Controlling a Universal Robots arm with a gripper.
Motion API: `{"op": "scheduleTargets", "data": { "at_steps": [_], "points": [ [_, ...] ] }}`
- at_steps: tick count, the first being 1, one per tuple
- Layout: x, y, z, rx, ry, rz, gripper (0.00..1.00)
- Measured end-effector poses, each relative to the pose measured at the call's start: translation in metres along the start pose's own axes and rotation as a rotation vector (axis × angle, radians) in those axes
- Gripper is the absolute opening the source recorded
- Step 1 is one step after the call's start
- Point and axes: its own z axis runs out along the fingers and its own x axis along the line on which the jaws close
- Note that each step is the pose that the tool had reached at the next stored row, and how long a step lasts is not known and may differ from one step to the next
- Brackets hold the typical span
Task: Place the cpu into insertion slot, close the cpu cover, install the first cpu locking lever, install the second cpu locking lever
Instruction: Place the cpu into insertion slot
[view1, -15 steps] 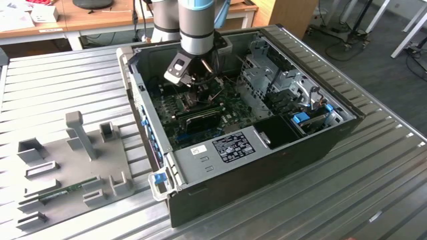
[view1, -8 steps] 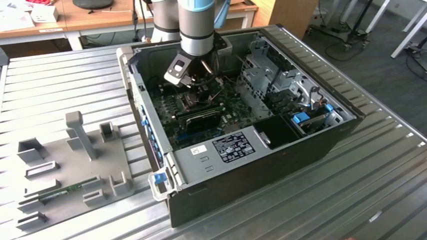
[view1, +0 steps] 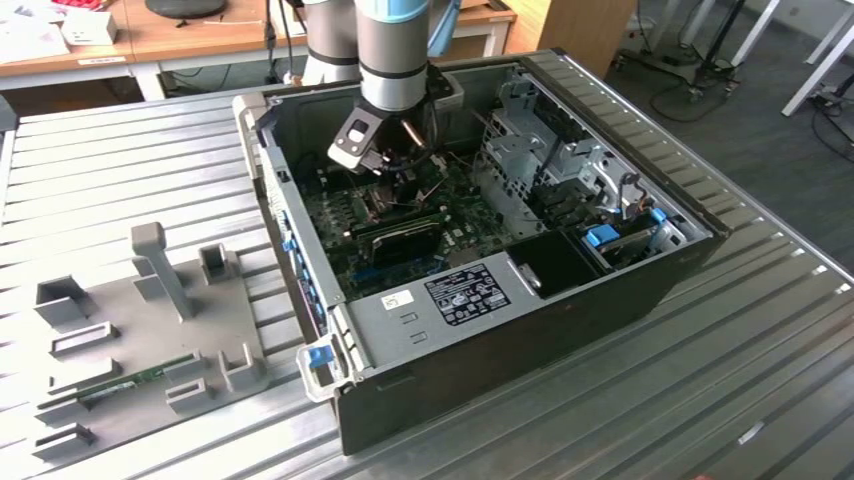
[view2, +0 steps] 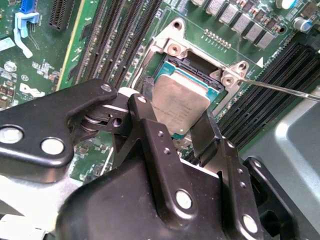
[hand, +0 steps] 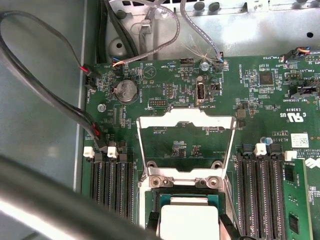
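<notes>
Gripper (view2: 171, 109) partly closed, from my remote station: left finger, then the cpu (view2: 182, 95) clamped by two opposite edges as it hangs above the insertion slot (view2: 182, 64), then right finger. The cpu cover (hand: 186, 118) stands swung open.

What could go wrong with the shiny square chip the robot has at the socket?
The silver-grey square chip might settle crooked in the dark square socket with the silvery rim, since the black gripper crowds it closely. The thin silvery frame cover stands open just beside the socket, so the gripper might bump it. The thin silver lever rod sticks out nearby and might snag.
</notes>
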Motion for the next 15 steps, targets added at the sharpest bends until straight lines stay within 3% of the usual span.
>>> {"op": "scheduleTargets", "data": {
  "at_steps": [15],
  "points": [
    [0.0020,-0.0001,0.0009,0.0004,0.0013,-0.015,0.54]
  ]
}}
